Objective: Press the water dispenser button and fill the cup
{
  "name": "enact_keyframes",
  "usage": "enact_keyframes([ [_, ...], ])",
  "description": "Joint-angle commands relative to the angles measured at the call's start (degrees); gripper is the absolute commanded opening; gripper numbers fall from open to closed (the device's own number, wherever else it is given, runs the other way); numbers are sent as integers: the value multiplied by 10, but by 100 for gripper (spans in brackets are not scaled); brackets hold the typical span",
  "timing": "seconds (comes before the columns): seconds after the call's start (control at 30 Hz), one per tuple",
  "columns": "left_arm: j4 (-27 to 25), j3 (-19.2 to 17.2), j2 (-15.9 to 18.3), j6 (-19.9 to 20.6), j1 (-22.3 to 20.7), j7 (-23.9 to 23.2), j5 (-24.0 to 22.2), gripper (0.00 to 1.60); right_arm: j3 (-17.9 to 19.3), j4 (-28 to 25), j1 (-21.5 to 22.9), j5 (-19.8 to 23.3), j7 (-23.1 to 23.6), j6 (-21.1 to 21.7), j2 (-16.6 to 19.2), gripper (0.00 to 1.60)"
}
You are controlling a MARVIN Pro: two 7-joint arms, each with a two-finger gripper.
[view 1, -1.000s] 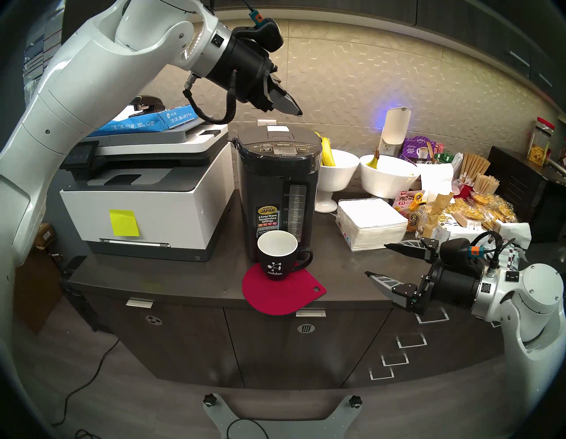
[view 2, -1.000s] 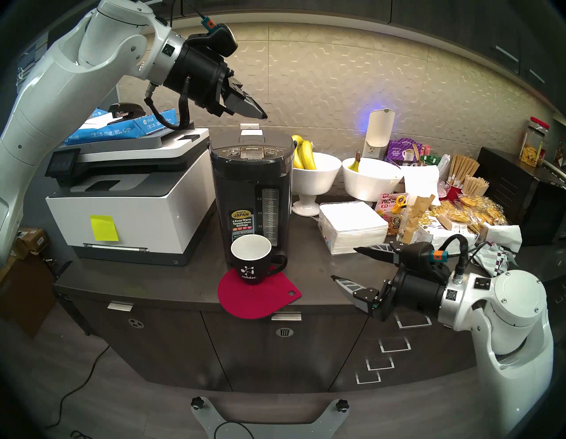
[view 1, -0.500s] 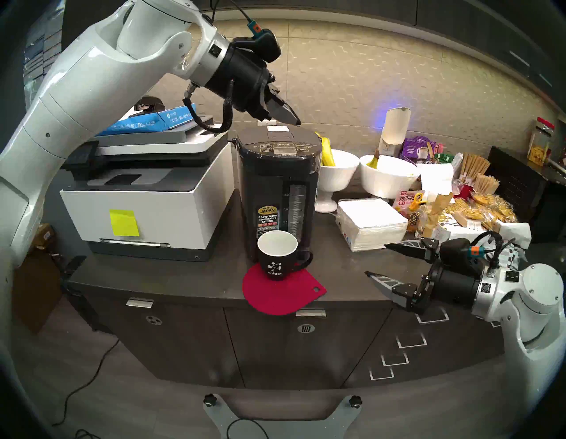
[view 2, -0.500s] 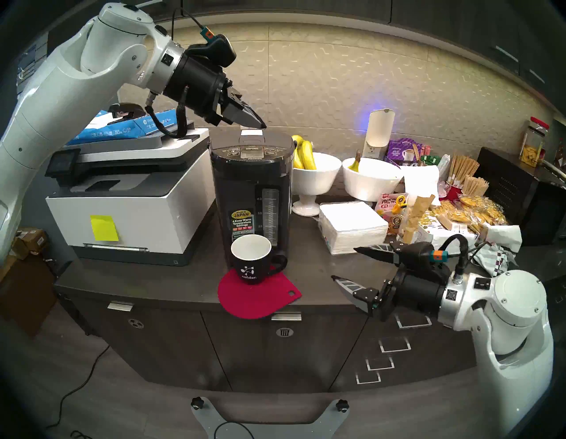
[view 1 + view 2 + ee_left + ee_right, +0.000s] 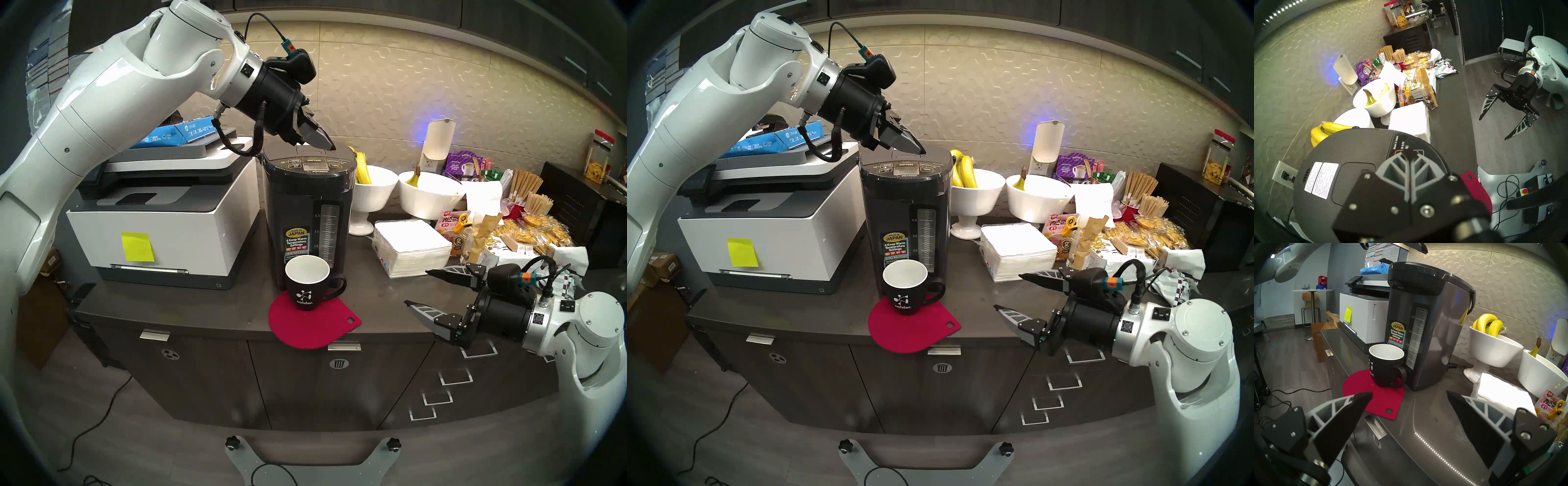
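Observation:
The dark grey water dispenser stands mid-counter. Its "DISPENSE" button lies uncovered on the top panel. My left gripper is shut and empty, slanting down over the lid's rear right, its tip just behind and right of the button. In the left wrist view the joined fingertips overlap the panel's edge; contact cannot be told. The black "calder." cup stands empty on a red mat against the dispenser's front. My right gripper hangs open and empty to the cup's right, pointing at it.
A white-and-grey printer sits left of the dispenser, under my left arm. Two white bowls with bananas, a napkin stack and snack packets crowd the counter's right. The tiled wall runs behind.
My left gripper has dropped from above the dispenser to just over the rear of its lid, still shut. The right arm and the cup have not moved.

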Motion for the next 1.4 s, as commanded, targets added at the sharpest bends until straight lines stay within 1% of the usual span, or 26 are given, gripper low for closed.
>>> enact_keyframes([
  [0.0, 8, -4, -12, -6, -11, -1, 3, 0, 0, -7, 2, 0, -1, 1, 1, 160],
  [0.87, 17, 1, -15, -15, 2, -6, 20, 0, 0, -7, 2, 0, -1, 1, 1, 160],
  [1.37, 40, 12, -25, -26, 0, -11, 29, 0, 0, -7, 2, 0, -1, 1, 1, 160],
])
